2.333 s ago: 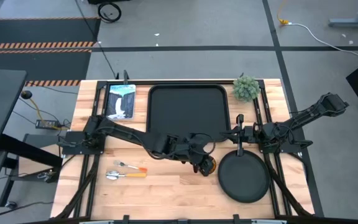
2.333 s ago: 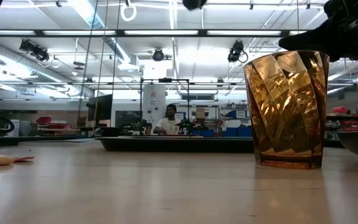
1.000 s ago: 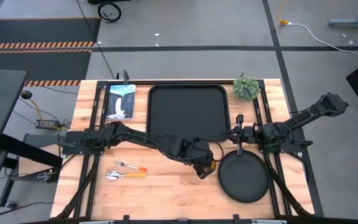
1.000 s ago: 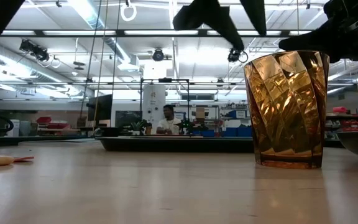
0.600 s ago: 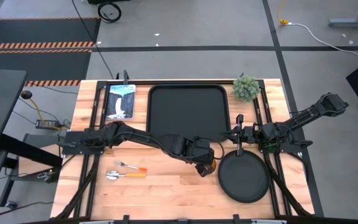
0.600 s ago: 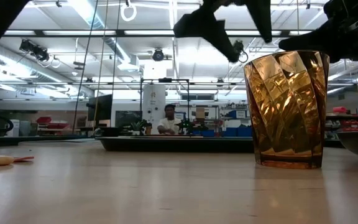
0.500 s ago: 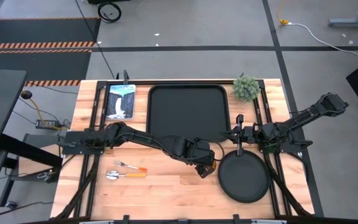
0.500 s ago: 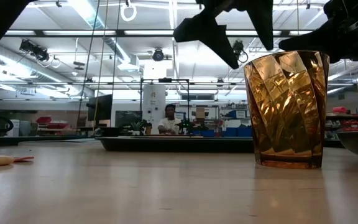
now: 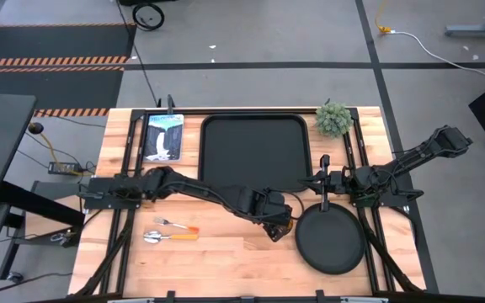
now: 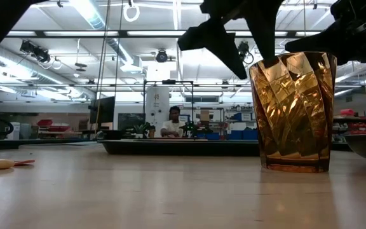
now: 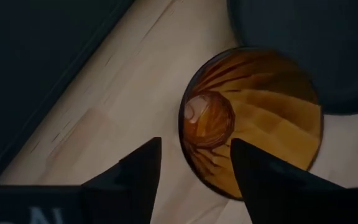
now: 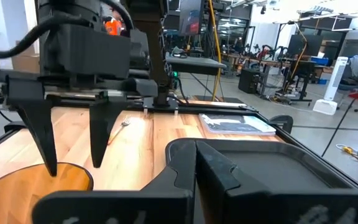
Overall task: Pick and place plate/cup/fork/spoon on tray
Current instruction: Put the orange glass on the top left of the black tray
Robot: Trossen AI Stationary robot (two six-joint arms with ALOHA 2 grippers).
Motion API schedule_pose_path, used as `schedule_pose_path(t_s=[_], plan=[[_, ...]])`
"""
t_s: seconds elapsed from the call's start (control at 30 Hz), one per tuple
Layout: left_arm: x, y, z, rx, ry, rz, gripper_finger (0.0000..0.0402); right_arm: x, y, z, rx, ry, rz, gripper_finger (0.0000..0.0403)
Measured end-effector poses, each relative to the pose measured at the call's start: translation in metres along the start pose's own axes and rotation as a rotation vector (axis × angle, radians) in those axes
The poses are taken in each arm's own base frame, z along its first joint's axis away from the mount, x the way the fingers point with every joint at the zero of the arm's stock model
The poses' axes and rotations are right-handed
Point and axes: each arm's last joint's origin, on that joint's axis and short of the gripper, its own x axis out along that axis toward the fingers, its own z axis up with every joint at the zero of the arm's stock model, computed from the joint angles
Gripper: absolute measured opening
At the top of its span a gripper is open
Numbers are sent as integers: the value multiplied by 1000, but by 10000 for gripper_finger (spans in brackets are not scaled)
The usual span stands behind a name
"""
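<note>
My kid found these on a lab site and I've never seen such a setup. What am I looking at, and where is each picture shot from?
It's a robot with two dark arms at a wooden table. One camera looks straight down, one sits at tabletop height, and one rides on each wrist. The left gripper hangs open over the amber cup, one finger above its mouth, one outside the rim, and holds nothing. The right gripper waits shut beside the tray, above the round plate. The fork and spoon lie near the left arm. A picture card and small plant sit at the far edge.
</note>
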Motion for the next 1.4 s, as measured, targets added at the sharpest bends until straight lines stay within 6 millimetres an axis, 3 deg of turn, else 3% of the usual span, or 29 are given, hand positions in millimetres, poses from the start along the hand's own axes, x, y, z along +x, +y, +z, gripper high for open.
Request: schedule_pose_path(t_s=[0.8,1.4], plan=[[11,3,-2,21,26,33,123,0,0,0,1,1,0,16],[13,4,0,50,22,41,42,0,0,0,1,1,0,16]])
